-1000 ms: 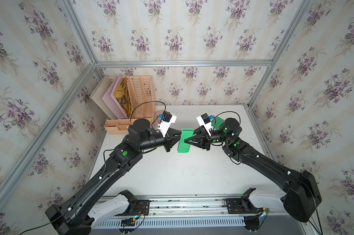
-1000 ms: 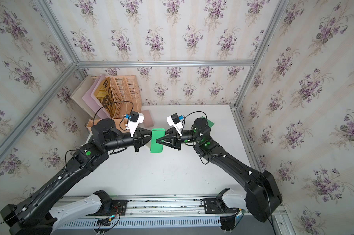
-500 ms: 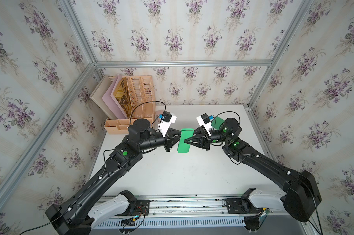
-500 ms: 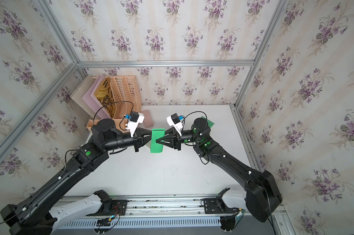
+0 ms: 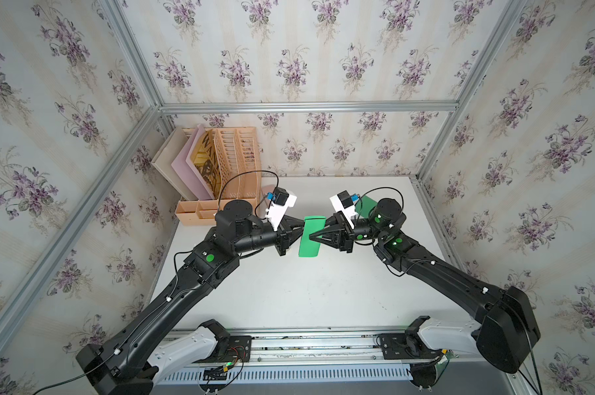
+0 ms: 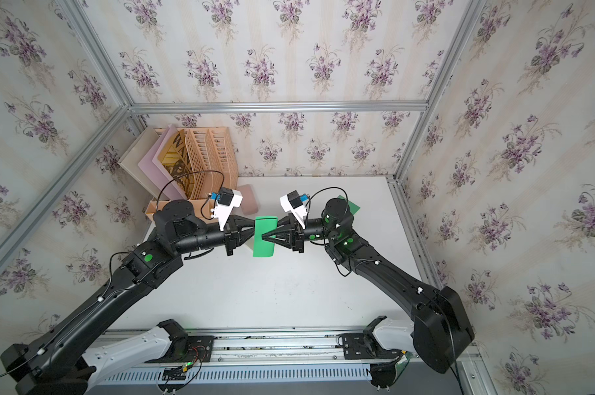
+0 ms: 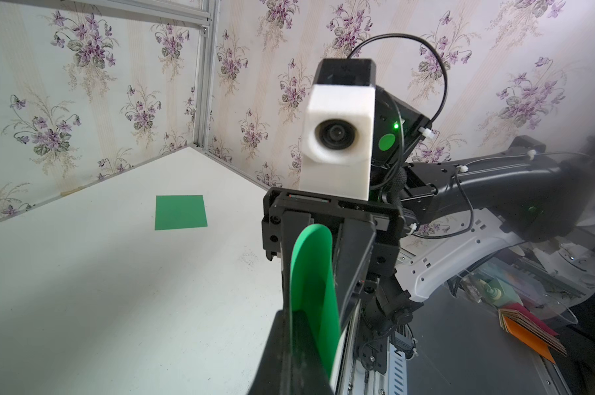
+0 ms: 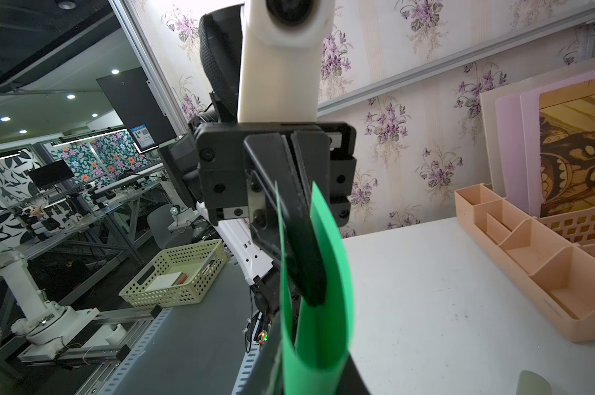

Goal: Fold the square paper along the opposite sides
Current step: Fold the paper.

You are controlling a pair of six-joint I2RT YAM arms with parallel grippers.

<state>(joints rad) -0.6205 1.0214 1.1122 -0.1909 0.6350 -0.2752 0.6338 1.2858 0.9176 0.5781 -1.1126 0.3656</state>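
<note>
A green square paper hangs bent into a U above the middle of the table, between both grippers. My left gripper is shut. Its black fingers reach in between the paper's two layers. In the left wrist view this gripper sits low, with the paper curving over it. My right gripper comes from the opposite side and is nearly shut around the paper at its bend, one jaw outside each layer.
A second green paper square lies flat on the table behind the right wrist. A peach desk organiser with boards stands in the back left corner, and a pinkish pad lies beside it. Walls close three sides.
</note>
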